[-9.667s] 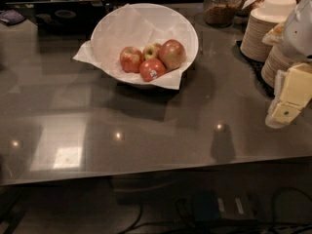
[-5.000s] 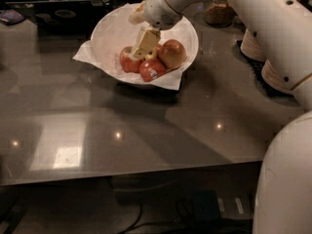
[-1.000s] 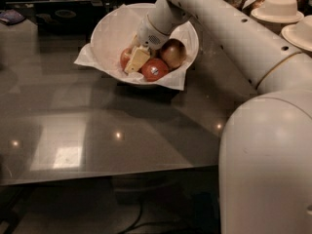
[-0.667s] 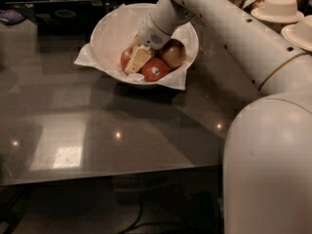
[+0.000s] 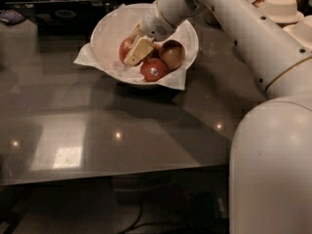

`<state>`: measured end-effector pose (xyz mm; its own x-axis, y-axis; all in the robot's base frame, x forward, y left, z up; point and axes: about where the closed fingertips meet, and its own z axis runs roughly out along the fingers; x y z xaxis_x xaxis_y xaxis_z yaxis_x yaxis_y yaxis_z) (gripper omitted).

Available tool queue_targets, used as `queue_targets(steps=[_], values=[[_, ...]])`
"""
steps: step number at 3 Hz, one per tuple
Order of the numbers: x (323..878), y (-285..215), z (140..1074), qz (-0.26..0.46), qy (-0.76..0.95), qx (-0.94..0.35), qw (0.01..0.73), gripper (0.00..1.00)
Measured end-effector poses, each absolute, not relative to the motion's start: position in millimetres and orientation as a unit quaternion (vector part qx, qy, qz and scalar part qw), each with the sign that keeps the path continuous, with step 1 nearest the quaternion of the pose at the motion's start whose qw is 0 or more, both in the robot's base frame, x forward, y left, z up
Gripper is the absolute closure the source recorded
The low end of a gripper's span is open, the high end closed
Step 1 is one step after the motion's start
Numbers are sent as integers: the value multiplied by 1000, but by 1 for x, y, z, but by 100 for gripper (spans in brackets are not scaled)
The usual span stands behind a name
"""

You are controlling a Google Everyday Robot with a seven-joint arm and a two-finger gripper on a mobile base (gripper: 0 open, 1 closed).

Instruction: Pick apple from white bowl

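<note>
1. The hand (image 5: 135,51) dips into the white bowl (image 5: 106,30) on the counter (image 5: 97,130); its grip, I cannot tell.
2. The apple (image 5: 124,48) lies right against it, partly hidden, on the side away from the arm.

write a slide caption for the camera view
White robot arm with its hand inside the wide paper-lined white bowl, at the round mottled red apple.

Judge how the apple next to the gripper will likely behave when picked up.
Round and smooth, the apple could slip or roll against the gripper, which is down inside the white bowl. It looks firm, so squashing seems unlikely. The nearby red apple with a sticker and the crinkled paper liner may shift.
</note>
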<state>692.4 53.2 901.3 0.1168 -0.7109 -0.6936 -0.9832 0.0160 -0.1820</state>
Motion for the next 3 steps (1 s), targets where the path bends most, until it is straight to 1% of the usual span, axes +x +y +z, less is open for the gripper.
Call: queue_targets(steps=[1,2,3], values=[[691,43,924,243,617,-659,357,100],[685,16,951,280,600,-644,383,100],[664,-18,978,287,595,-639,394,100]])
